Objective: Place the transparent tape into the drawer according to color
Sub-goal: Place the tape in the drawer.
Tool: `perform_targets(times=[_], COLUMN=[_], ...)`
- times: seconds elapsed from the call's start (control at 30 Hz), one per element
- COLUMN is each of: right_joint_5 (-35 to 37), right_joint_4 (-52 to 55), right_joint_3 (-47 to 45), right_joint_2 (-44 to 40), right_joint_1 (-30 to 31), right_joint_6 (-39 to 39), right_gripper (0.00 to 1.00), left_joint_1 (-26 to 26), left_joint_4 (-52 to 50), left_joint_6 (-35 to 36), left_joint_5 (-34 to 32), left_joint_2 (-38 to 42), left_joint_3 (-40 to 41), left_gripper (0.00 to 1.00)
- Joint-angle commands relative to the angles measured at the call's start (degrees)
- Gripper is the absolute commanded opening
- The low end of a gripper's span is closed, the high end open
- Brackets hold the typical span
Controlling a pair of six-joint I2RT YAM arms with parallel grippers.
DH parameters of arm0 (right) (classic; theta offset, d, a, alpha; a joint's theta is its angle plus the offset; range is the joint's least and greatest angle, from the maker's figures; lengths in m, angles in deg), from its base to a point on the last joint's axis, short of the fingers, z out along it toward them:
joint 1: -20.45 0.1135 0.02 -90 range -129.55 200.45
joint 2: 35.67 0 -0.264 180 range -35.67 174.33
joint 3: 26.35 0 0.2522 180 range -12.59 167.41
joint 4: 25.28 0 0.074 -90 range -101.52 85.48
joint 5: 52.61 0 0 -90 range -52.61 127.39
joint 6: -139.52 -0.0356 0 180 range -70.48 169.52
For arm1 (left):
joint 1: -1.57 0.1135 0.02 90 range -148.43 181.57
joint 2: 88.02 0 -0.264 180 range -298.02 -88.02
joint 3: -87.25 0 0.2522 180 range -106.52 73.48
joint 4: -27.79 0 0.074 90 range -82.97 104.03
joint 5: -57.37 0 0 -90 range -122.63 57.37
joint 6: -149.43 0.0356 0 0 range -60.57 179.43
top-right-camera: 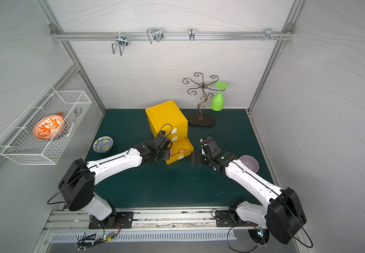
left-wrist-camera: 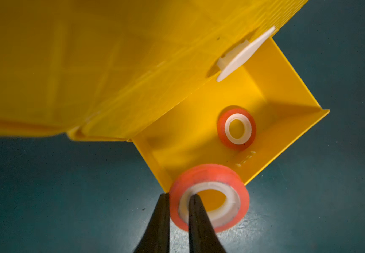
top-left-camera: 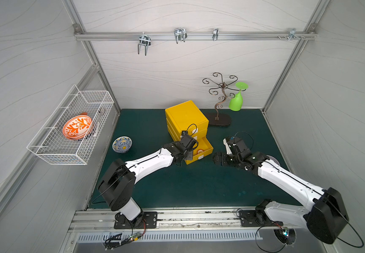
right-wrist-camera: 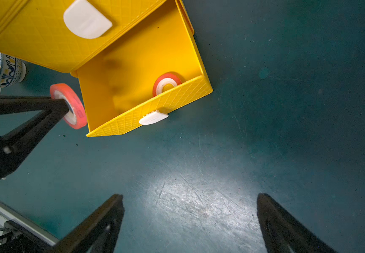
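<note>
The yellow cabinet (top-left-camera: 186, 114) has its bottom drawer (top-left-camera: 207, 149) pulled open. One red transparent tape roll (left-wrist-camera: 220, 131) with a white core lies flat inside it, also seen in the right wrist view (right-wrist-camera: 166, 79). My left gripper (left-wrist-camera: 179, 197) is shut on a second red tape roll (left-wrist-camera: 210, 173), one finger through the core and one outside. That roll hangs over the drawer's near corner (right-wrist-camera: 72, 103). My right gripper (right-wrist-camera: 190, 197) stands open and empty over the mat, just right of the drawer front (right-wrist-camera: 155, 103).
A blue-and-yellow bowl (top-left-camera: 122, 144) sits left of the cabinet. A wire basket (top-left-camera: 45, 151) on the left wall holds an orange bowl (top-left-camera: 77, 127). A metal stand (top-left-camera: 219, 103) with a green glass (top-left-camera: 237, 98) is behind. A purple bowl (top-right-camera: 249, 163) lies by the right arm.
</note>
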Motion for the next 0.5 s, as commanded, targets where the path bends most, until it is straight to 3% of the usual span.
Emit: perform_targets(times=[0.0, 0.13, 0.23, 0.47], right_joint_5=[0.0, -0.6, -0.8, -2.4], right_joint_4=[-0.8, -1.4, -2.1, -6.0], right_joint_3=[-1.2, -1.6, -2.1, -3.4], right_joint_2=[-0.5, -0.1, 0.4, 1.4], right_joint_1=[-0.5, -0.5, -0.4, 0.3], right_joint_6=[-0.7, -0.7, -0.6, 1.1], right_gripper=[0.99, 0.99, 0.99, 0.99], left_joint_1=[-0.2, -0.3, -0.5, -0.6], left_joint_4=[2.8, 2.9, 3.4, 2.9], left_joint_6=[1.0, 1.1, 1.1, 1.1], left_joint_5=[-2.2, -2.6, -2.8, -1.9], left_joint_2=[-1.1, -0.5, 0.9, 6.2], left_joint_3=[-2.5, -2.0, -1.2, 0.7], left_gripper=[0.14, 0.4, 0.48, 0.54])
